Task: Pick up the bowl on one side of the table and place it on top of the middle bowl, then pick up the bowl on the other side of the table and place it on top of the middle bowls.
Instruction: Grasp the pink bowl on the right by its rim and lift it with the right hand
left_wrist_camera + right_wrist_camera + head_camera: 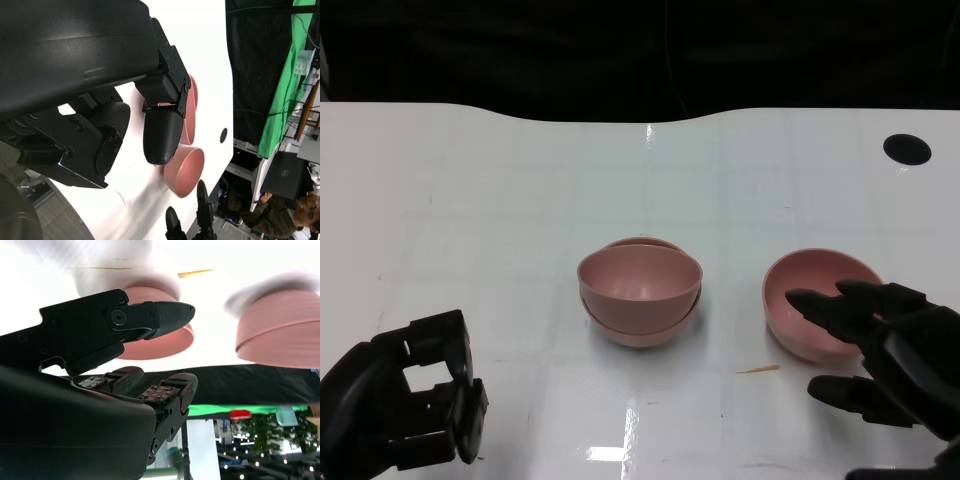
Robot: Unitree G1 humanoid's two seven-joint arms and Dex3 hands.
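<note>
So, by parts:
Stack: two pink bowls (640,285) nested at the middle of the white table (500,190); the upper one sits tilted in the lower, its opening tipped away from the robot; only a sliver of the lower rim shows behind it.
Side bowl: a single pink bowl (815,300) stands on the table to the robot's right of the stack, apart from it; the right part of its near rim is hidden behind the right hand's fingers.
Right hand: the right hand (890,345) hovers at the side bowl with fingers spread; the upper fingertips (810,303) overlap the bowl's opening in the head view, a lower one lies out over the table beside it; the right wrist view shows one finger above the bowl's rim and others below, with a gap between; whether any finger touches the bowl I cannot tell; it holds nothing that I can see.
Left hand: the left hand (405,405) hovers at the near left, well apart from the stack; fingers curled inward, nothing in them.
Table: a thin pale sliver (758,370) lies between the stack and the side bowl, near the front; a black round hole (907,149) at the far right.
</note>
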